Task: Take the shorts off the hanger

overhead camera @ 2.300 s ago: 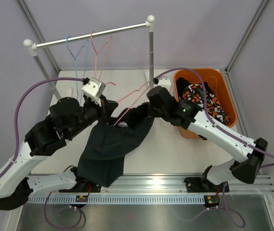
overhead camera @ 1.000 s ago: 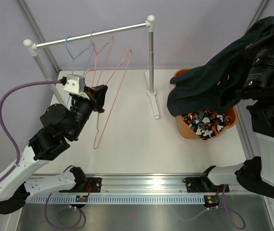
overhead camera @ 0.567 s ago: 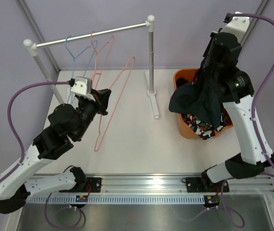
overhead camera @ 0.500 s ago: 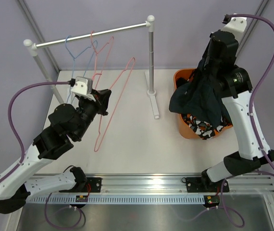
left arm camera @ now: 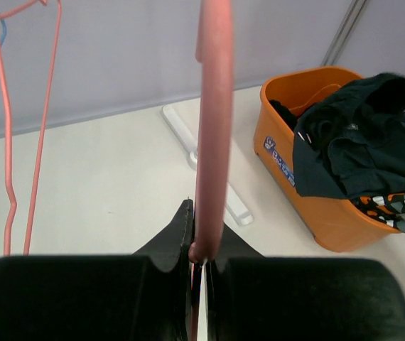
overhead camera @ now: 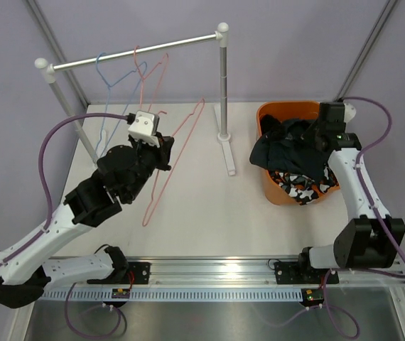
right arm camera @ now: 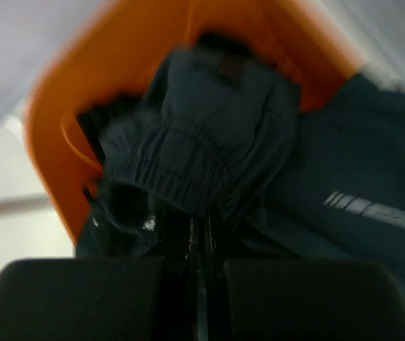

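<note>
Black shorts point(overhead camera: 291, 150) now down in orange bin point(overhead camera: 277, 114), right tool point(right arm camera: 201, 238) tight on them, left tool point(left arm camera: 198, 263) tight on hanger point(left arm camera: 212, 106).

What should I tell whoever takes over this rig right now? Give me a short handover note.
Grippers: the left gripper is shut on the bare pink hanger, which is off the rail. The right gripper is shut on the black shorts, low over the orange bin.
Shorts: the black pair drapes over the bin's rim; the camouflage shorts lie in the bin beneath.
Done: no hanger in view carries shorts.
Left: probably release the black shorts into the bin and put the pink hanger away.
</note>
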Controlling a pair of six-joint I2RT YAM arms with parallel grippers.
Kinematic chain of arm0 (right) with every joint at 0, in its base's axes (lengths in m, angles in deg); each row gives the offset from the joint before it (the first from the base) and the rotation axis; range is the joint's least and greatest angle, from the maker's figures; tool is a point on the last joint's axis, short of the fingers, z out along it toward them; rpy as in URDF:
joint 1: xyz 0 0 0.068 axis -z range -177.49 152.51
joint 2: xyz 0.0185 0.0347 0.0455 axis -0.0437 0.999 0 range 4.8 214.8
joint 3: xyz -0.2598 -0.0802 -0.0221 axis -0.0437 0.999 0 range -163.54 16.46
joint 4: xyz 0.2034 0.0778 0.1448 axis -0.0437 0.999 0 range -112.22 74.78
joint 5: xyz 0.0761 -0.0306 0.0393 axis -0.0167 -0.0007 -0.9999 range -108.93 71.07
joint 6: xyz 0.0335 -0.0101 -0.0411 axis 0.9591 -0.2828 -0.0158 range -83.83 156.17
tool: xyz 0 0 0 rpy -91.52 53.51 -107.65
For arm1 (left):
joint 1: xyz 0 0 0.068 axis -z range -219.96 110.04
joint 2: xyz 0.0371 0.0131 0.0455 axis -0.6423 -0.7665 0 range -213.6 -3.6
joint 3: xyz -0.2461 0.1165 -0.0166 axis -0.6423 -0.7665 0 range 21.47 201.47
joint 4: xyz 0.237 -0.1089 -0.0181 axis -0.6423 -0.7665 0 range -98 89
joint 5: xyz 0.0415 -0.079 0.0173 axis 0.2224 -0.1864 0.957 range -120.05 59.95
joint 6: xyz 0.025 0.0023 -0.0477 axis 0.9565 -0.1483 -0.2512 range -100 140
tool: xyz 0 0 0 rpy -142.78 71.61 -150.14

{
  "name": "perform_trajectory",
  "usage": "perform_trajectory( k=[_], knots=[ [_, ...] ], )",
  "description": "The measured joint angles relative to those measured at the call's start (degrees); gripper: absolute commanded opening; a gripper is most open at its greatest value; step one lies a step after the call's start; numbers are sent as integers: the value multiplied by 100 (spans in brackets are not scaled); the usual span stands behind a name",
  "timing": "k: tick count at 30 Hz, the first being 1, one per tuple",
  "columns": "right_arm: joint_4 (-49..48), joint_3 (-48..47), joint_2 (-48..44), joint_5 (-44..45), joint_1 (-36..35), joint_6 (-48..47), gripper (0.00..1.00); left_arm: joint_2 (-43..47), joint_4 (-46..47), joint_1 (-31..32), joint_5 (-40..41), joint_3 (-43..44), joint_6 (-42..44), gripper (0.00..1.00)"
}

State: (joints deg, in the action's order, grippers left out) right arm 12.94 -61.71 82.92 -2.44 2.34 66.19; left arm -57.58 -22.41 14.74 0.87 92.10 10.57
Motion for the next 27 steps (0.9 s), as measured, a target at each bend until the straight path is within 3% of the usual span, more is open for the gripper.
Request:
perform_trajectory(
  k=[4, 8, 11, 12, 15, 17, 19, 24, 27],
  knots=[
    [-975, 1530, 557, -1327, 249, 540, 0, -278, -208, -7, 55, 275, -74, 0],
    [-1853, 2363, 964, -2181, 391, 1056, 10, -584, -439, -70, 83, 673, -120, 0],
    [-2302, 2465, 981, -2559, 404, 1241, 24, -863, -643, -190, 81, 1062, -151, 0],
    [-2404, 2490, 981, -2660, 402, 1276, 33, -968, -721, -251, 76, 1213, -160, 0],
    [-2590, 2549, 944, -2820, 402, 1342, 42, -1257, -916, -501, -31, 1657, -190, 0],
    [-2599, 2590, 789, -2822, 402, 1370, 57, -1456, -1045, -745, -225, 1974, -238, 0],
    [-2509, 2603, 476, -2811, 389, 1329, 73, -1676, -1215, -986, -415, 2350, -267, 0],
    [-1976, 2514, -682, -2741, 380, 1132, 99, -2413, -1558, -1528, -1038, 3364, -304, 0],
    [-1639, 2317, -1381, -2660, 374, 975, 99, -2820, -1757, -1779, -1429, 3832, -306, 0]
  ],
)
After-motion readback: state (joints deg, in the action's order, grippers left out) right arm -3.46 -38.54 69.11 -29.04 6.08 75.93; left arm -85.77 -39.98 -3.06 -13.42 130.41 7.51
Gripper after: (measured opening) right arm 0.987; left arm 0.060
